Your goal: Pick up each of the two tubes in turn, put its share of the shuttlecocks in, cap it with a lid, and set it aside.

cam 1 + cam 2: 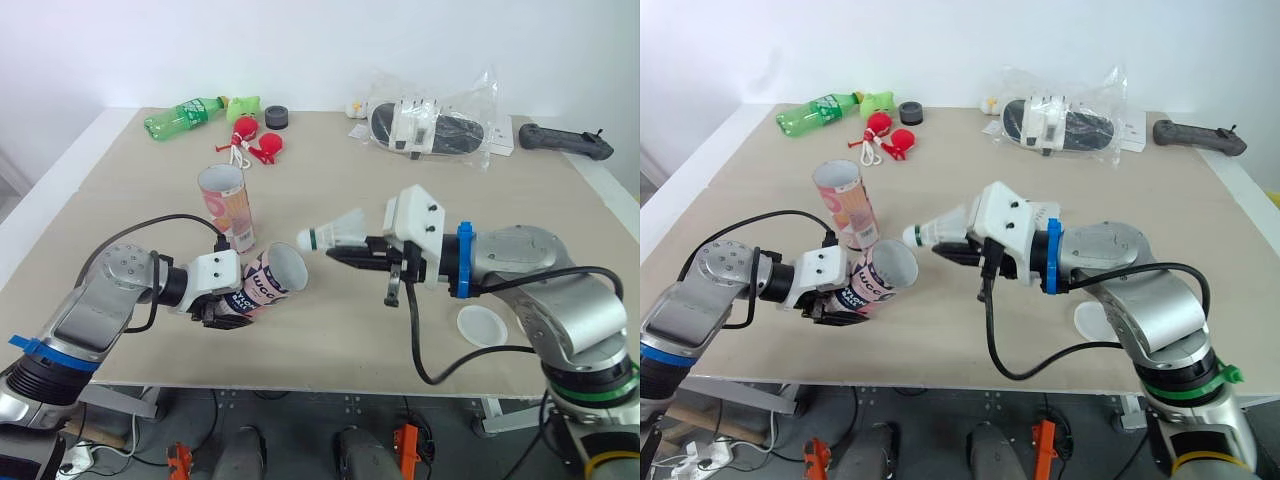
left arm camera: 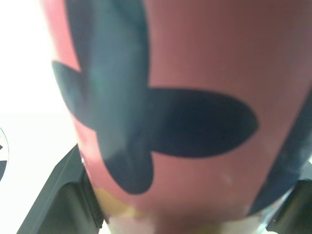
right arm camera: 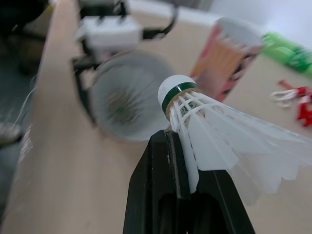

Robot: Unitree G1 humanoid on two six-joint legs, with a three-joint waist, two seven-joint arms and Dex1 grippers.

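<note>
The right gripper (image 3: 187, 163) pinches a shuttlecock (image 3: 219, 131) by its feathers, and the cork end pokes out past the fingertips. Just ahead of the cork is the open mouth of a tube (image 1: 272, 280), tipped over and facing it, not touching. The left gripper (image 1: 228, 306) squeezes this tube near its bottom, one finger on each side, it seems. A second tube (image 1: 228, 205) stands up just past the left fingers. A lid (image 1: 478, 324) lies on the table (image 1: 330, 140), back beside the right arm.

My left gripper (image 1: 843, 308) clamps a pink tube (image 1: 878, 280), tilted with its open mouth facing right. My right gripper (image 1: 955, 250) pinches a shuttlecock (image 1: 938, 232), cork just beside that mouth. A second tube (image 1: 845, 205) stands just beyond.
</note>
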